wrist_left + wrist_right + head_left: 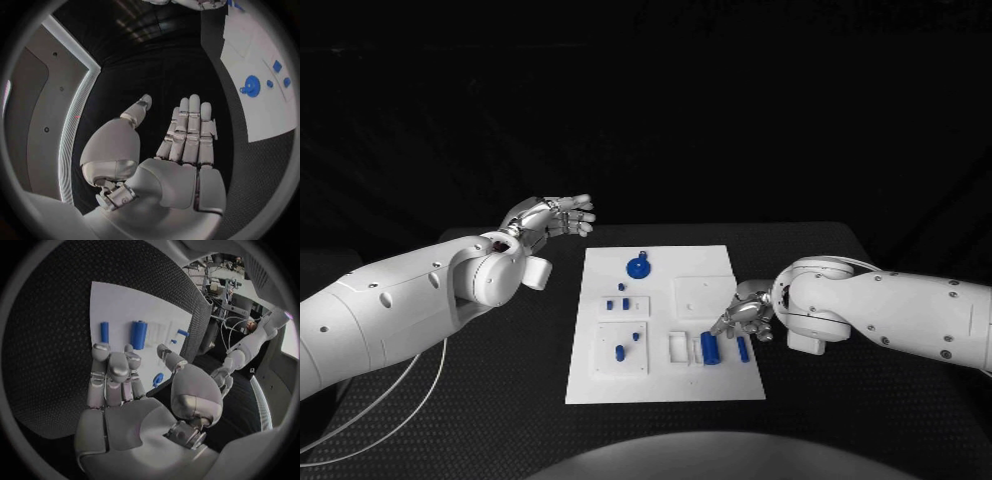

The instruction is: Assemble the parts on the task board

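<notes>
The white task board [697, 262] lies in the middle of the black table. On it are a round blue part with a knob [639, 266], several small blue pieces such as one near its left edge [609, 304], a thick blue cylinder [710, 347] and a thin one [743, 348]. My right hand [744, 315] hovers at the board's right edge just behind the two cylinders, its fingers lightly bent and holding nothing [119, 375]. The thick cylinder [139, 334] and the thin cylinder [104, 331] lie beyond its fingertips. My left hand [548, 217] is off the board's far left corner, flat and empty [181, 135].
A raised white square [701, 297] and an open slot [678, 347] sit on the board near my right hand. White cables [387, 400] run over the table under my left arm. The black mat [516, 400] borders the board on both sides.
</notes>
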Robot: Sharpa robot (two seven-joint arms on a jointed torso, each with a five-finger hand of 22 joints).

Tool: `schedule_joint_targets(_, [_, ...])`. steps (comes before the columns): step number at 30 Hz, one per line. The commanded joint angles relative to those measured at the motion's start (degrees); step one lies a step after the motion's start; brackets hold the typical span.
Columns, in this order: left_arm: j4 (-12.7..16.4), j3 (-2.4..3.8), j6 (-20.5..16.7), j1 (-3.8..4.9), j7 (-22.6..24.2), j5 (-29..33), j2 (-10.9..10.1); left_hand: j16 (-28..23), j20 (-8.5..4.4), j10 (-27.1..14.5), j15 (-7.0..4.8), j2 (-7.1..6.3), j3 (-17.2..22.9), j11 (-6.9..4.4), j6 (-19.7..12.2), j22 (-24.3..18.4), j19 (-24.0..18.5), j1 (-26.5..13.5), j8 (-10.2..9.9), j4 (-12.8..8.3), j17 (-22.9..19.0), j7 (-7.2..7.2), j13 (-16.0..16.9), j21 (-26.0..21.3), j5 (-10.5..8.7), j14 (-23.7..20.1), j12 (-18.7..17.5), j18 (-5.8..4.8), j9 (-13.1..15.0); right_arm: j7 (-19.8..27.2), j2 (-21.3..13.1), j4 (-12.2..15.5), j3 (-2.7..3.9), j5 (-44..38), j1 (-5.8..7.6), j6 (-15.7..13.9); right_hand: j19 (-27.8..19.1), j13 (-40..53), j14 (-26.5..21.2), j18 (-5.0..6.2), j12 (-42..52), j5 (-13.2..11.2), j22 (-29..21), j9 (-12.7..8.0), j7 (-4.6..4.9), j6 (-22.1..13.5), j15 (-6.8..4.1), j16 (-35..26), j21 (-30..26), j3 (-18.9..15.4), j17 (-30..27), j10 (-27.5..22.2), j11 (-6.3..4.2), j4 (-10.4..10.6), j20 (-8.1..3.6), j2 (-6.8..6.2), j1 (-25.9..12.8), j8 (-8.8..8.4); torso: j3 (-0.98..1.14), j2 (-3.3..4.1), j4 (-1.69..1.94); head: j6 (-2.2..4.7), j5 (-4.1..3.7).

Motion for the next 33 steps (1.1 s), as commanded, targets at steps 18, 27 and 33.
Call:
schedule_joint_targets(18, [0.6,0.03,1.9,0.02,1.0,0.1,0.3,-1.0,0.18,-0.7,0.34,-0.33,-1.9,0.1,-0.7,0.1,-0.1,-2.6,0.2,0.5,0.7,-0.08,-0.2,-0.7,-0.19,-0.5,-0.5,1.42,-0.1,-1.0,3.7,-3.1,-1.68,-1.0,-1.5,0.3,-0.4,0.6,-0.6,1.4,0.1,0.1,1.0,0.5,0.07,0.3,0.02,0.7,1.0,1.5,-0.2,-0.7,-0.05,-0.4,-0.31,-0.87,-2.4,-0.72,0.04,0.08,-0.01,-1.27,0.12])
schedule_joint_targets(27, [0.7,0.03,2.0,0.02,1.0,0.1,0.2,-1.0,0.2,-0.7,0.35,-0.26,-1.9,0.12,-0.7,0.1,-0.1,-2.6,0.2,0.5,0.7,-0.06,-0.2,-0.8,-0.19,-0.6,-0.5,1.44,-0.1,-1.0,5.0,-4.0,-1.79,-0.9,-2.22,-0.5,-0.5,0.7,-0.6,1.4,0.1,0.1,1.0,0.7,0.09,0.4,0.06,0.8,1.2,1.7,-0.3,-0.7,-0.02,-0.9,-0.26,-0.51,-2.6,-0.78,0.07,0.06,-0.03,-1.56,0.29])
schedule_joint_targets(33, [0.8,0.03,2.0,0.02,1.0,0.1,0.3,-1.1,0.21,-0.7,0.36,-0.2,-1.9,0.13,-0.8,0.1,-0.1,-2.6,0.2,0.4,0.8,-0.05,-0.2,-0.8,-0.19,-0.6,-0.5,1.46,-0.1,-1.1,5.7,-4.5,-1.92,-0.9,-3.01,-0.9,-0.6,0.8,-0.7,1.4,0.0,0.1,1.0,0.9,0.11,0.4,0.08,0.9,1.3,1.9,-0.4,-0.7,0.0,-1.6,-0.21,-0.02,-2.7,-0.9,-0.01,0.05,-0.03,-1.82,0.25])
